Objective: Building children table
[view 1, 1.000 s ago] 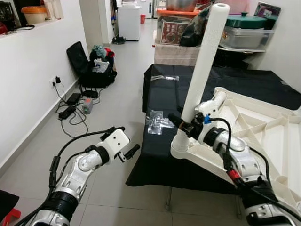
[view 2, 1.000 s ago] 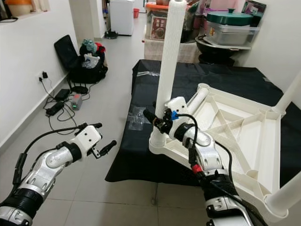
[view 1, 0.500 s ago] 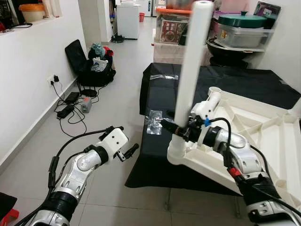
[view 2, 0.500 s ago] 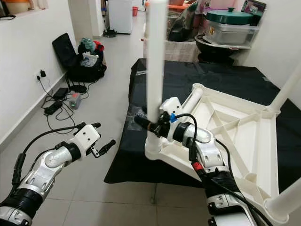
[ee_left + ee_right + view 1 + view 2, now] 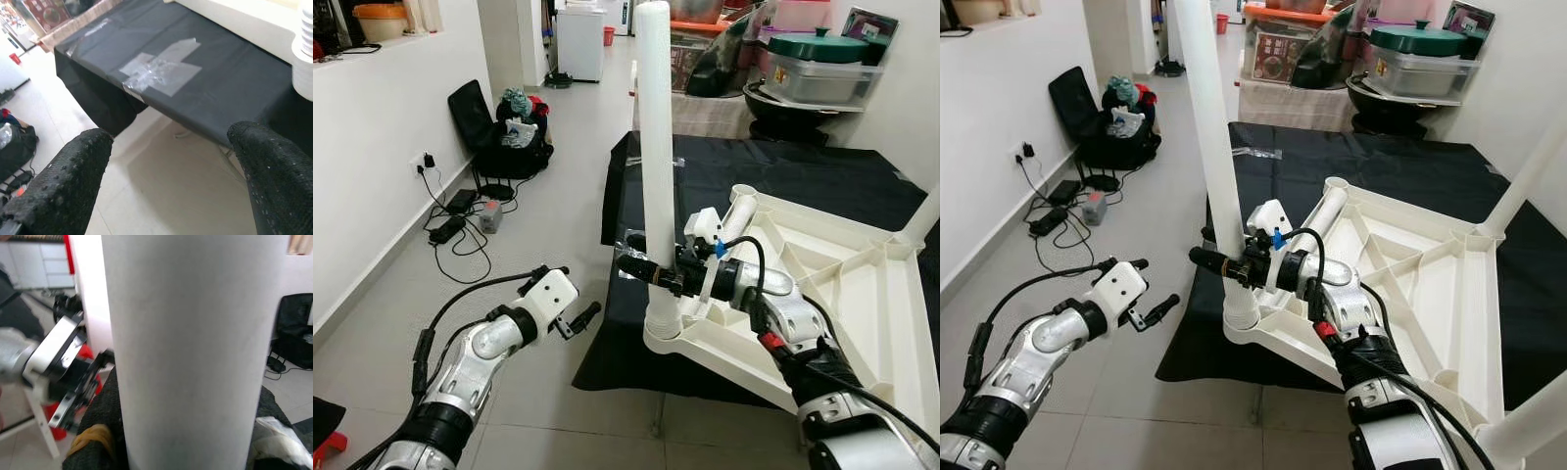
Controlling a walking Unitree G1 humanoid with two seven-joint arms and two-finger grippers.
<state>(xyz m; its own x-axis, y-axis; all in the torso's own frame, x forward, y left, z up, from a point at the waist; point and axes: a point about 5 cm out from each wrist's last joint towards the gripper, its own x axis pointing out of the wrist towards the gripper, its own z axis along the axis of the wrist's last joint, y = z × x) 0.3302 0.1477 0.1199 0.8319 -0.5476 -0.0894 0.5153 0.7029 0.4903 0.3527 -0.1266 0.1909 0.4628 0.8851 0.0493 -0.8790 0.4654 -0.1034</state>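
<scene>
An upturned white plastic table top (image 5: 862,284) lies on a low table draped in black cloth (image 5: 803,171). A white tube leg (image 5: 656,147) stands nearly upright in the top's near-left corner socket (image 5: 664,328). My right gripper (image 5: 641,269) is shut on that leg just above the socket; in the right wrist view the leg (image 5: 190,347) sits between its fingers. Two more legs (image 5: 1528,166) (image 5: 1528,421) stand at the right-hand corners. My left gripper (image 5: 579,287) hangs open over the floor, left of the black cloth, holding nothing.
A cross of clear tape is stuck on the cloth's left edge. A black bag (image 5: 504,137), cables and a charger (image 5: 460,220) sit on the floor by the left wall. Boxes and a lidded pot (image 5: 818,64) stand behind the table. Tiled floor lies open at the left.
My right gripper has swung the leg from leaning right to nearly upright, and the table top's near corner has moved left with it. The left arm has hardly moved.
</scene>
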